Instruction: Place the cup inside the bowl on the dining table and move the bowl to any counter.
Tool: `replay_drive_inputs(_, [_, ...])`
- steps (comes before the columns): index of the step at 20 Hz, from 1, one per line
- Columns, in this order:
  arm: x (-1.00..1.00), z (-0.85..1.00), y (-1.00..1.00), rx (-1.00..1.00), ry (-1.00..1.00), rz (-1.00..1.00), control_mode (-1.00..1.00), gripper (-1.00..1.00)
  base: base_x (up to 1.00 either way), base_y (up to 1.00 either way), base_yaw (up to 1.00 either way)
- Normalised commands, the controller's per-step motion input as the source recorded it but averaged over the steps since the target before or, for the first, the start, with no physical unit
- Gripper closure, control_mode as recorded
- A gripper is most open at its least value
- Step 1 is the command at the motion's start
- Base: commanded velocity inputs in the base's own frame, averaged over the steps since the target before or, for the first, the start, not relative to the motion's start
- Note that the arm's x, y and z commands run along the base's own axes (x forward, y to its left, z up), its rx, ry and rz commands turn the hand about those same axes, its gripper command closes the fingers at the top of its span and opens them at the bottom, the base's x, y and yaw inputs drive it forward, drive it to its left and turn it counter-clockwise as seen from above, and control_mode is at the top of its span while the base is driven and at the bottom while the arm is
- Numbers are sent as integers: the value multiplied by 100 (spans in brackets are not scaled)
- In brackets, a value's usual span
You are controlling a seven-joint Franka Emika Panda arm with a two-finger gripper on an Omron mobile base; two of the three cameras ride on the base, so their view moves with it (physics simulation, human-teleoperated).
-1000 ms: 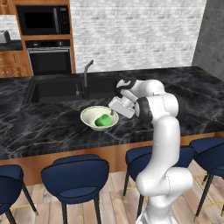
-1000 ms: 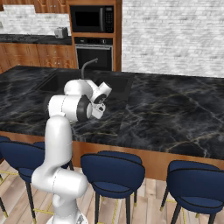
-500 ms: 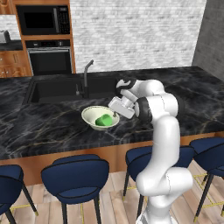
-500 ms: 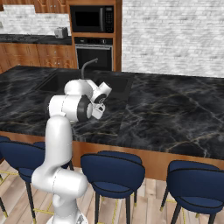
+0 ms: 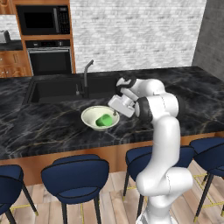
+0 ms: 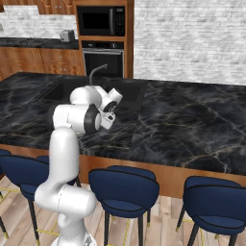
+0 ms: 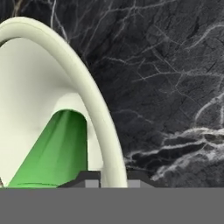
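Cup [image 5: 104,120] lying inside bowl [image 5: 90,115] on counter [image 5: 52,131]; claw [image 5: 115,112] straddled bowl's near rim, closed on it; second step judged begun, next needing lift.

No legible text, label or number anywhere (appliances included).

Counts on and around the black marble island
1 wide cream ceramic bowl [image 5: 99,117], 1 small green tumbler [image 5: 105,120], 1 dark faucet [image 5: 87,71], 5 blue stools [image 5: 75,175].
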Motion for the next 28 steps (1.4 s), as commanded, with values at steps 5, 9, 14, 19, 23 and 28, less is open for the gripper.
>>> replay_drive_inputs(5, [0,33,0,0,0,0,-100,100,0,0,0])
replay_drive_inputs(9, [0,35,0,1,0,0,-100,100,0,0,0])
replay_drive_inputs(14, [0,29,0,6,0,0,-100,100,0,0,0])
replay_drive_inputs(19, [0,20,0,11,0,0,-100,100,0,0,0])
replay_drive_inputs(23, [0,17,-2,12,0,0,-100,100,0,0,0])
replay_drive_inputs(28, [-1,16,-8,11,0,0,-100,100,0,0,0])
